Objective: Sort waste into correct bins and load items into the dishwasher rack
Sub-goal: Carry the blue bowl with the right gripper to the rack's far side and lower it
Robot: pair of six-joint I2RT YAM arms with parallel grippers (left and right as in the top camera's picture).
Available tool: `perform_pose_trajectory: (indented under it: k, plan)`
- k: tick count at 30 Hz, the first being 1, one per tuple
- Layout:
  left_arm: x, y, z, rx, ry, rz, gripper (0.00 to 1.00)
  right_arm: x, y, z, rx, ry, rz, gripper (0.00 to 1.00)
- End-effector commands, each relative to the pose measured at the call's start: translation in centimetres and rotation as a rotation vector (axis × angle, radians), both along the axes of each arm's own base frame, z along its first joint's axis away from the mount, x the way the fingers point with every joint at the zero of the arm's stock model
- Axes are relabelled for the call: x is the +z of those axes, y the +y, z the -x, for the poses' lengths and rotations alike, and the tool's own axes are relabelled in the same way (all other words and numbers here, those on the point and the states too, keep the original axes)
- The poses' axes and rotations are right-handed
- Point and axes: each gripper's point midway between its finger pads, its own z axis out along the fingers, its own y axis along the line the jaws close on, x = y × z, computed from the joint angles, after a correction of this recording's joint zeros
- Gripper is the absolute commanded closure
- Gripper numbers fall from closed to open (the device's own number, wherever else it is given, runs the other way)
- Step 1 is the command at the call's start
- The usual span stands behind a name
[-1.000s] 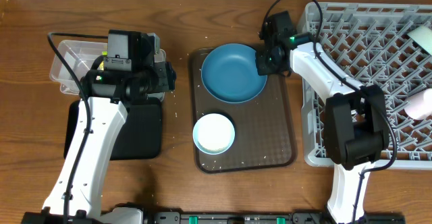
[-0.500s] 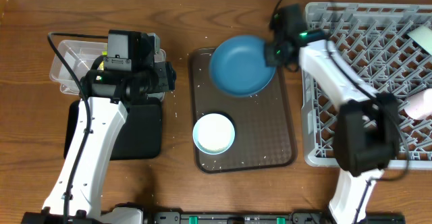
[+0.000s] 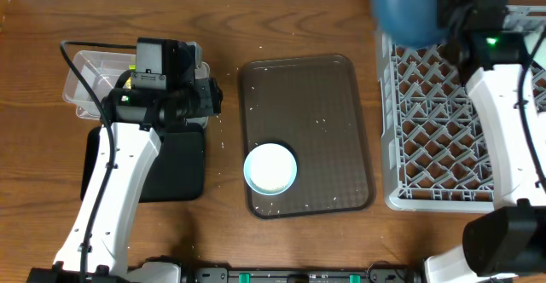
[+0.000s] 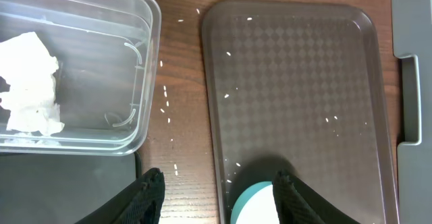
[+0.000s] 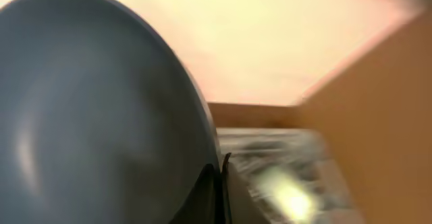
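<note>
The left tool (image 4: 217,196), jaws apart, hangs idle beside the clear tub (image 4: 154,28), while the nearer right tool (image 5: 220,183), clamped on the rim of the dark-blue dish (image 3: 408,10), holds it aloft to its left, the dishwasher rack (image 3: 435,138) lying directly beneath the tool.

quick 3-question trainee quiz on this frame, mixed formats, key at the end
1. True or false: the right tool grips the blue dish by its rim.
2. What lies in the clear tub? A) a pink cup B) a white paper scrap C) a wooden stick
3. Fill in: the one dish on the brown tray is a white ___.
Key: 1 true; 2 B; 3 bowl.
</note>
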Motion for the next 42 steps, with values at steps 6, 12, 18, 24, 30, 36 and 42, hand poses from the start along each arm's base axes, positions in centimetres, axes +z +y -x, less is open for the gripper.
perform_pose_trajectory:
  k: [6, 12, 18, 24, 30, 36, 42]
  plan:
    - [-0.5, 0.3, 0.0, 0.005, 0.011, -0.013, 0.46, 4.1, -9.9, 3.3, -0.256, 0.189, 0.504, 0.99]
    - [-0.5, 0.3, 0.0, 0.005, 0.012, -0.013, 0.46, 3.4, -12.7, 3.6, -0.255, 0.274, 0.572, 0.99]
    - [-0.5, 0.3, 0.0, 0.005, 0.012, -0.013, 0.45, 0.2, -14.7, 3.0, -0.259, 0.369, 0.580, 0.99]
    - [-0.5, 0.3, 0.0, 0.005, 0.012, -0.013, 0.46, -3.6, -15.5, 1.9, -0.264, 0.433, 0.561, 0.99]
    - [-0.5, 0.3, 0.0, 0.005, 0.012, -0.013, 0.46, -6.4, -15.0, 1.2, -0.268, 0.444, 0.505, 0.99]
    - [-0.5, 0.3, 0.0, 0.005, 0.012, -0.013, 0.46, -5.6, -15.0, 1.5, -0.346, 0.402, 0.501, 0.99]
    - [-0.5, 0.3, 0.0, 0.005, 0.011, -0.013, 0.46, -1.5, -17.4, 3.5, -0.585, 0.314, 0.575, 0.99]
